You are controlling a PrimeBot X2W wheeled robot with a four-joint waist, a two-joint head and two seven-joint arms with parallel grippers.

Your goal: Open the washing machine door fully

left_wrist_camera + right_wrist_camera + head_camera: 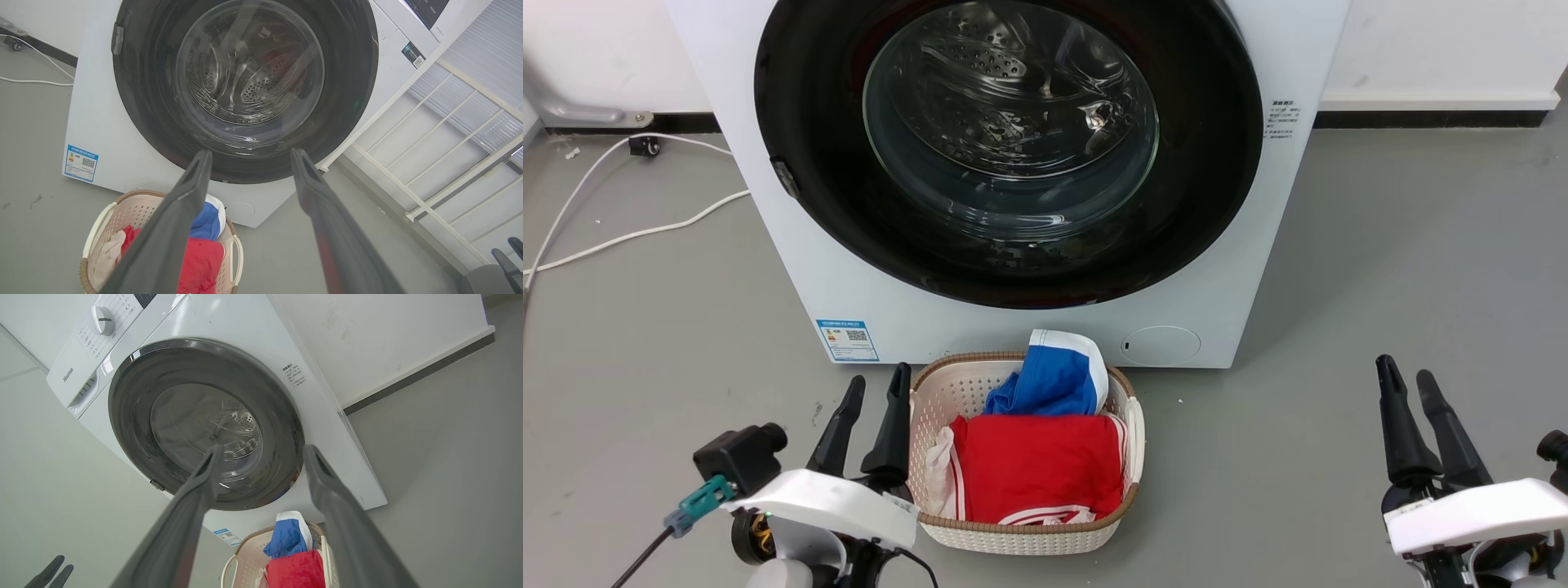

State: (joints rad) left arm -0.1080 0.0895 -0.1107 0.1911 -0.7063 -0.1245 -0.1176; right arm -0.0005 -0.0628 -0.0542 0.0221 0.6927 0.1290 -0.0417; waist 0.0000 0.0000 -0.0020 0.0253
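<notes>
Logging what I see: washing machine door (1010,147) shut against white washer (792,278); my left hand (880,376), fingers apart, just beside laundry basket (1013,539); my right hand (1403,367), fingers apart, above floor.

Washing machine (792,269): one, bearing one washing machine door (1217,163), one round cover flap (1160,345) and one blue label (847,340) on its front, and one dial (102,320) on its panel. Before the machine: one basket (1013,535) holding three items, namely one blue garment (1049,384), one red garment (1037,465) and one pale cloth (939,457). Left of the machine: two white cable runs (629,237). Grippers: two, the left gripper (879,374) and the right gripper (1403,367), two fingers each.
</notes>
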